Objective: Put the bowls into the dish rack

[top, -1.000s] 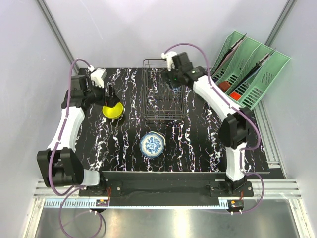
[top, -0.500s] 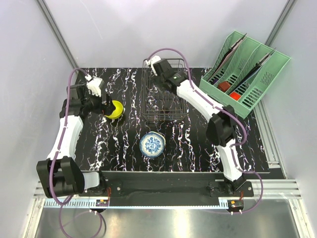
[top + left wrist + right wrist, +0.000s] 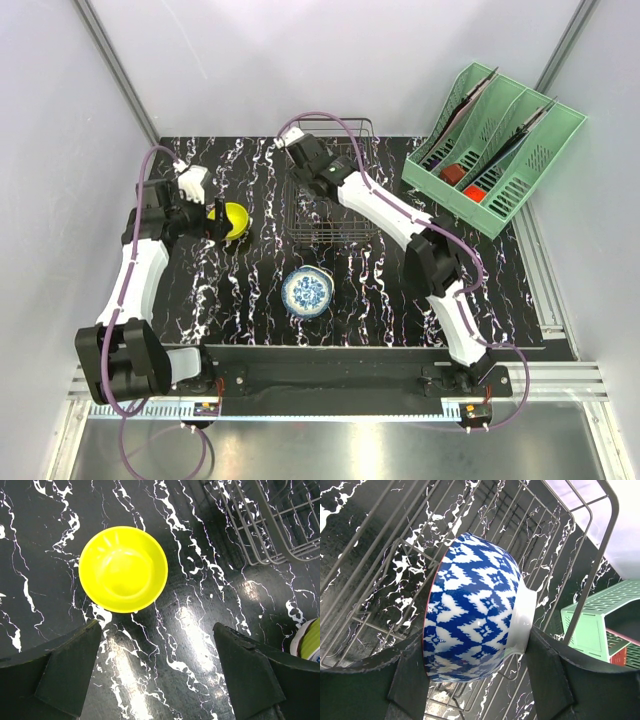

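The right jaws are squeezed onto a round blue-and-white bowl (image 3: 475, 625). The bowl is shiny and has a pointy leaf pattern. It is tipped on its side between the two dark fingers. One finger is at its rim and the other is at its plain white foot.

Right under and behind these jaws is the dish rack (image 3: 593, 562), a basket of thin dark wires in a grid.

The left jaws are let go and spread wide, holding nothing. A smooth, bright yellow bowl (image 3: 123, 569) sits upright just past their tips, nearer one finger, and nothing touches it.

The tabletop (image 3: 200, 620) is black with white marble streaks. A white bowl with blue flowers (image 3: 306, 292) sits on it, well apart from both jaws.
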Robot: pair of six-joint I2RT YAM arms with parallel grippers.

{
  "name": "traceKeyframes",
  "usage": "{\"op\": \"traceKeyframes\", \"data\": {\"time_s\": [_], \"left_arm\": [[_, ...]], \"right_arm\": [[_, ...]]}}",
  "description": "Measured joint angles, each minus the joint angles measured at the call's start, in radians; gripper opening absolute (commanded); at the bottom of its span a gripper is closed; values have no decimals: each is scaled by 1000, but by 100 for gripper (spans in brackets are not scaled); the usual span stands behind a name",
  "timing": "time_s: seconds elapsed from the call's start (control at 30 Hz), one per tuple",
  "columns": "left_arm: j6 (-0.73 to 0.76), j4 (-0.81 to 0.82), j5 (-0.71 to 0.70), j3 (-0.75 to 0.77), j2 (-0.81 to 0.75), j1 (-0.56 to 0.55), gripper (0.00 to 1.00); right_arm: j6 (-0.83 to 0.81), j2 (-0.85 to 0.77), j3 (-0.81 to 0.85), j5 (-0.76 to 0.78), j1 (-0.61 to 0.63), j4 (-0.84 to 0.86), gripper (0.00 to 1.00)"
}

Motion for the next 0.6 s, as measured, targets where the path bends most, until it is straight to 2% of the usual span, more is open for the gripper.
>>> {"op": "traceKeyframes", "data": {"time_s": [0.6], "left_arm": [[4,61,-55,-14,41,10,99]], "right_arm": [[-29,45,11,63,62,32,0]]}}
